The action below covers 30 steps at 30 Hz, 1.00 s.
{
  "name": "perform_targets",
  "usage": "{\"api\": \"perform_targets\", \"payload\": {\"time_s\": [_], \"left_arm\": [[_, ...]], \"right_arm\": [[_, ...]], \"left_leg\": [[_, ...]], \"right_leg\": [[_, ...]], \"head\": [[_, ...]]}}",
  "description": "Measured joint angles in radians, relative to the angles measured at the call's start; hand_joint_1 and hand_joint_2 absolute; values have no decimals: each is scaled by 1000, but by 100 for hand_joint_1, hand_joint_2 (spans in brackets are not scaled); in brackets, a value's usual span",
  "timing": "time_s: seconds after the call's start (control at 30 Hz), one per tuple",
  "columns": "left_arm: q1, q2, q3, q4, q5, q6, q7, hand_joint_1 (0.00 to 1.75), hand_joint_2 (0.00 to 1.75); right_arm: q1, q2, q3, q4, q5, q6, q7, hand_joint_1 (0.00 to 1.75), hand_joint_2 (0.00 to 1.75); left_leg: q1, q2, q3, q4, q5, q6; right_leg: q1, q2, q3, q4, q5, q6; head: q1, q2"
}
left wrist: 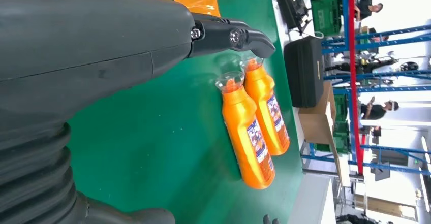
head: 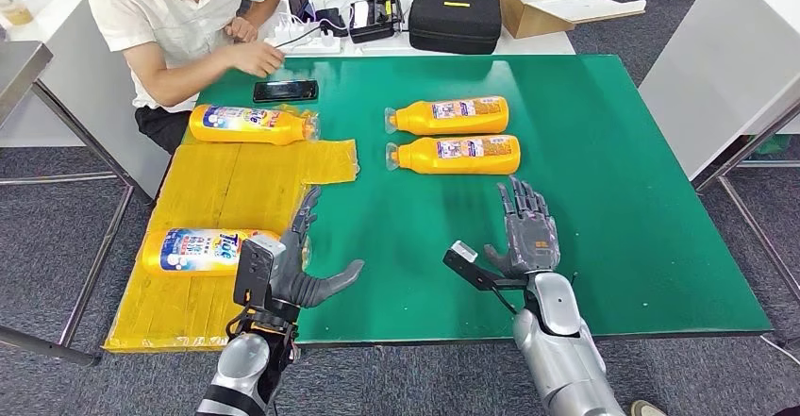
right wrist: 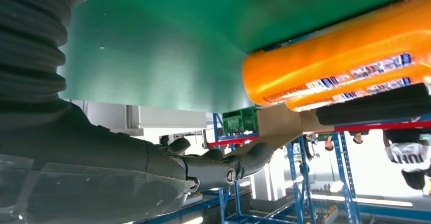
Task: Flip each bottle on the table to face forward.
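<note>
Head view, four orange bottles counted on the green worktop (head: 585,246): two on the yellow mat (head: 236,185), near bottle (head: 203,251) and far bottle (head: 250,124), big front labels up; two side by side mid-worktop, upper bottle (head: 448,115) and lower bottle (head: 455,155), small-print labels up, probably backs. Left hand (head: 297,270) released, fingers spread, just beside the near bottle. Right hand (head: 524,232) released, flat, short of the lower bottle. Between flips, seemingly; next, reach forward, grasp the lower bottle, roll over.
</note>
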Motion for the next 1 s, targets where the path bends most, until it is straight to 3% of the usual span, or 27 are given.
{"api": "perform_targets", "payload": {"time_s": [0.3, 1.0], "left_arm": [[1, 0, -9, 0, 3, -7, 7, 0, 175], [23, 0, -14, -1, -28, -6, -6, 0, 175]], "right_arm": [[-24, -14, 0, 48, 17, 15, 18, 0, 175], [48, -10, 0, -37, -4, 15, 14, 0, 175]], "left_leg": [[0, 0, 0, 0, 0, 0], [0, 0, 0, 0, 0, 0]], "right_leg": [[0, 0, 0, 0, 0, 0], [0, 0, 0, 0, 0, 0]], "head": [[0, 0], [0, 0]]}}
